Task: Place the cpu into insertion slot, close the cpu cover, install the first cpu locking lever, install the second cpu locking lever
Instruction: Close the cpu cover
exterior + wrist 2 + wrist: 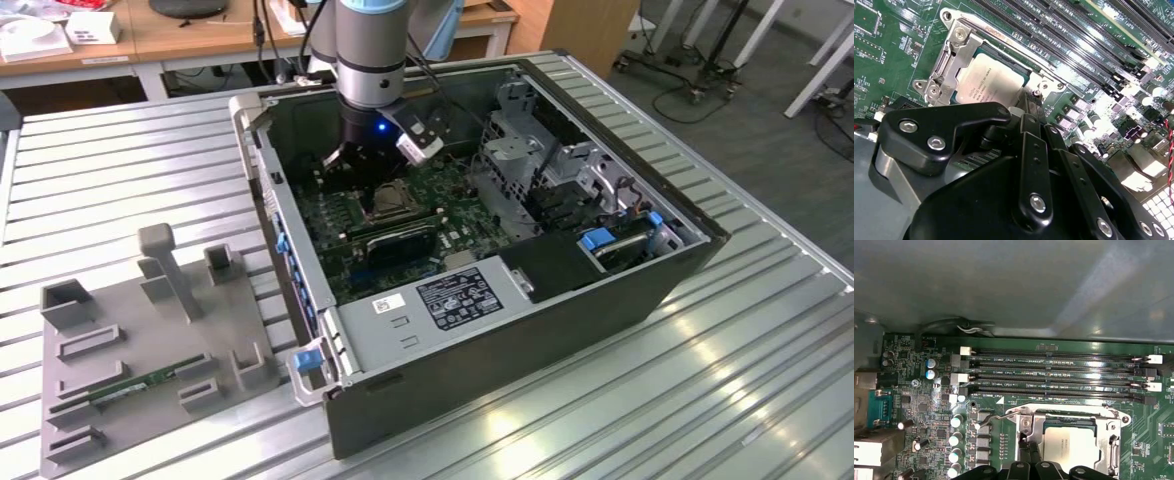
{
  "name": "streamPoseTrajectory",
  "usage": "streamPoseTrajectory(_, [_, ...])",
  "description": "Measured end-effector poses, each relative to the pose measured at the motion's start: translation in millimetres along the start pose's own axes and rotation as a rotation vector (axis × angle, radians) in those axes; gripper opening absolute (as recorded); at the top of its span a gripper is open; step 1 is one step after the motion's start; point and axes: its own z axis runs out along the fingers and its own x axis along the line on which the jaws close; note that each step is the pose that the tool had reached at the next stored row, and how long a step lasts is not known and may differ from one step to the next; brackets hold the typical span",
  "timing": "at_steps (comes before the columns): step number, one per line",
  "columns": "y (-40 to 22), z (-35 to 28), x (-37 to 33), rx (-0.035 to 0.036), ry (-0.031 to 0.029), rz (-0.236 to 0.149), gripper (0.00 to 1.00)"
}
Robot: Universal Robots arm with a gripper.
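The black linkage of the tool (pixel 1030 102) covers the near side of the socket in the second wrist view. In the first wrist view the tool (pixel 1028 442) blocks one corner, and the picture's edge cuts the socket off. How the far side is latched cannot be made out.

The small square cpu with a silvery-tan metal face (pixel 989 82) lies flat inside the square black insertion slot (pixel 1006 54) on the green circuit board. Its print is too fine to tell. The thin silver metal cpu cover with a square window (pixel 948 62) lies down over it, framing its face.

A thin silver wire lever with a curled end (pixel 983 424) juts out past one corner of the socket, beside the long black memory slots (pixel 1054 372).

The tool's two fingers are drawn together (only a thin line parts them), with nothing seen between, and their tips sit just beside the cover's edge.

In the exterior view the tool (pixel 358 165) reaches down into the open grey computer case (pixel 534 330) on the ribbed metal counter (pixel 747 380).
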Motion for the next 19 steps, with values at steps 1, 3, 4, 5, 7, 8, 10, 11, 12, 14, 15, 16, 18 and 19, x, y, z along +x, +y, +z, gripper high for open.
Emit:
streamPoseTrajectory(1, [0.0, 0.0, 0.0, 0.0001, 0.0000, 0.000, 0.11])
streamPoseTrajectory(3, [0.0, 0.2, 0.0, 0.0001, 0.0001, 0.000, 0.11])
streamPoseTrajectory(4, [0.0, 0.3, 0.0, 0.0000, 0.0000, 0.001, 0.11])
streamPoseTrajectory(5, [0.0, 0.4, 0.0, 0.0001, 0.0001, 0.004, 0.11])
streamPoseTrajectory(7, [0.0, 0.9, 0.0, 0.0000, 0.0001, 0.006, 0.11])
streamPoseTrajectory(8, [0.0, 1.2, 0.0, 0.0002, 0.0002, 0.006, 0.11])
streamPoseTrajectory(10, [-0.3, 1.7, 0.2, 0.0007, 0.0006, 0.006, 0.11])
streamPoseTrajectory(11, [-0.4, 1.7, 0.3, 0.0008, 0.0007, 0.006, 0.11])
streamPoseTrajectory(12, [-0.4, 1.8, 0.3, 0.0009, 0.0008, 0.006, 0.11])
streamPoseTrajectory(14, [-0.4, 1.7, 0.3, 0.0010, 0.0008, 0.006, 0.11])
streamPoseTrajectory(15, [-0.4, 1.7, 0.3, 0.0010, 0.0009, 0.006, 0.11])
streamPoseTrajectory(16, [-0.5, 1.8, 0.3, 0.0012, 0.0010, 0.006, 0.11])
streamPoseTrajectory(18, [-0.6, 2.0, 0.4, 0.0015, 0.0012, 0.006, 0.11])
streamPoseTrajectory(19, [-0.7, 2.0, 0.5, 0.0017, 0.0014, 0.006, 0.11])
